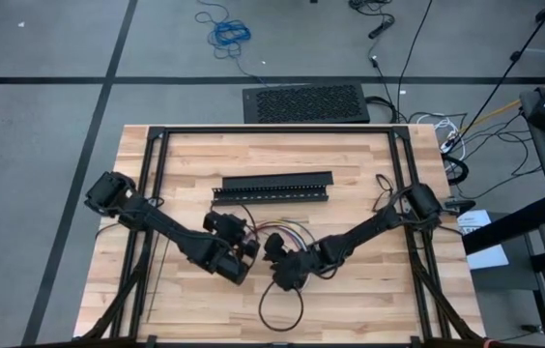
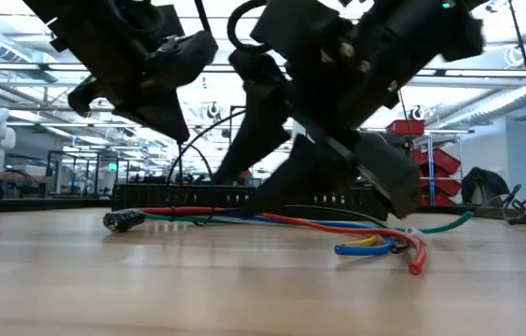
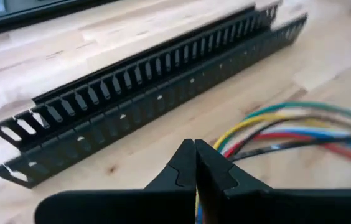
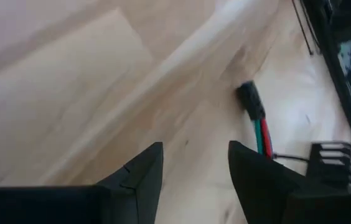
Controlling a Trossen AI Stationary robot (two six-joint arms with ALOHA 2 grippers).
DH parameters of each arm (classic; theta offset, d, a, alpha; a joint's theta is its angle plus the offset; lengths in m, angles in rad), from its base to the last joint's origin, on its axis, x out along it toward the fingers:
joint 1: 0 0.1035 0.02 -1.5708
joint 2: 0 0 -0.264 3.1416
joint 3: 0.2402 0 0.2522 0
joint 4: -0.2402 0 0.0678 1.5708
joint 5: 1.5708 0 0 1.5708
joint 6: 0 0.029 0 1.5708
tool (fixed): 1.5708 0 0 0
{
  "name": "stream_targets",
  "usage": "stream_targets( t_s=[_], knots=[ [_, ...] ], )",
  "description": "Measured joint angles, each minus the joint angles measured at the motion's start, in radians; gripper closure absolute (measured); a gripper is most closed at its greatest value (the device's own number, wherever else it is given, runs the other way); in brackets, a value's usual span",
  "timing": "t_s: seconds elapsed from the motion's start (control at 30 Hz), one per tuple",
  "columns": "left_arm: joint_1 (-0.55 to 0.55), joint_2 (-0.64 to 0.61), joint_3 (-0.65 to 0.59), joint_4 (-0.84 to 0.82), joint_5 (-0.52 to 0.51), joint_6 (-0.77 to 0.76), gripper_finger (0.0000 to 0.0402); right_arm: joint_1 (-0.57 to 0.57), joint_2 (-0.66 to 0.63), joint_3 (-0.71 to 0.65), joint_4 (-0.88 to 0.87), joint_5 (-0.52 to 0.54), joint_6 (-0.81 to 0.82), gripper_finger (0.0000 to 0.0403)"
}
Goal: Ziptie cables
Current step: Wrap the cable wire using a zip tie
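The long black slotted plastic channel (image 1: pixel 272 187) lies on the light wooden table (image 1: pixel 350 290). It is the only container here, and in the left wrist view its trough (image 3: pixel 144 93) has nothing inside.

The bundle of thin coloured cables (image 1: pixel 287 232) lies on the table just in front of the channel, between the two grippers. In the high view the wires are too small to count. The left wrist view shows them better: green, yellow, red, blue and a dark one (image 3: pixel 300 134), so five can be counted there. The low view shows the bundle flat on the wood (image 2: pixel 338 227) with a dark plug at one end and the blue, yellow and red ends curled at the other. The right wrist view shows only the dark plug with red and green wire (image 4: pixel 256 118).

The thin black loop (image 1: pixel 282 307) in front of the right gripper in the high view is the robot's own cable.

There are two arms. The left gripper (image 3: pixel 195 163) is clenched just beside the cables; whether a wire is between its fingers I cannot tell. The right gripper (image 4: pixel 194 165) has its fingers apart over bare wood, grasping nothing.
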Motion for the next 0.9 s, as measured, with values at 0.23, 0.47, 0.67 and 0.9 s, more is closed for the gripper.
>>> stream_targets(
  t_s=[0.23,0.47,0.67,0.9],
  knots=[
    [-0.004,-0.016,0.001,0.054,0.022,0.136,0.0344,0.026,-0.017,0.0,-0.055,0.063,0.04,0.0232],
    [-0.079,-0.127,0.102,0.056,0.08,0.318,0.0268,0.012,-0.102,0.0,-0.106,-0.008,0.179,0.0232],
    [-0.189,-0.237,0.142,0.053,0.065,0.338,0.0254,-0.043,-0.212,0.0,-0.211,0.0,0.237,0.0232],
    [-0.342,-0.079,0.111,0.052,0.019,0.029,0.0254,-0.206,-0.368,-0.114,-0.185,-0.14,0.316,0.0232]
  ],
)
